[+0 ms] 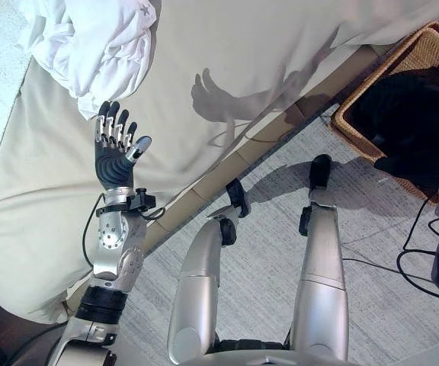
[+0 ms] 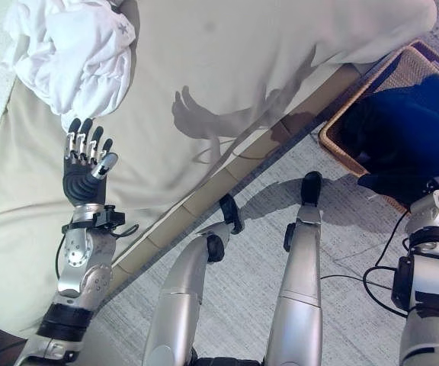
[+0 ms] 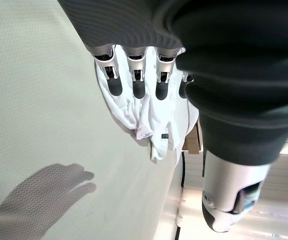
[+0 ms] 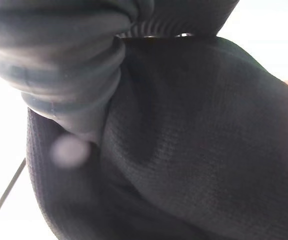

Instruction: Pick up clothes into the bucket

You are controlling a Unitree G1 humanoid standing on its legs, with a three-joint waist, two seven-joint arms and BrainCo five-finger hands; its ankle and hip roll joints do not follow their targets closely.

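Beige bed (image 1: 227,46) fills the upper part of the left eye view, grey floor (image 1: 273,229) below it. White clothes (image 1: 90,42) lie bunched at upper left. Left hand (image 1: 116,149) sits just below them, fingers straight and spread, holding nothing, apparently just short of the cloth. Basket (image 1: 425,46) at upper right on the floor, beside the bed edge, with dark cloth (image 1: 410,114) already in it, so part of the job looks done; the white pile is left.

Right eye view: same layout; right arm comes in at lower right, next to the basket (image 2: 334,149). Right hand's fingers can't be read here.

Left wrist view: fingers (image 3: 136,82) relaxed and straight, white clothes (image 3: 144,117) just past the tips, bed under them. Nothing grasped.

Right wrist view: dark knit cloth (image 4: 194,140) right up against the camera; the hand is clenched on it.

Nothing lies between left hand and pile. Basket is well apart from the pile, so the carry crosses the bed edge.
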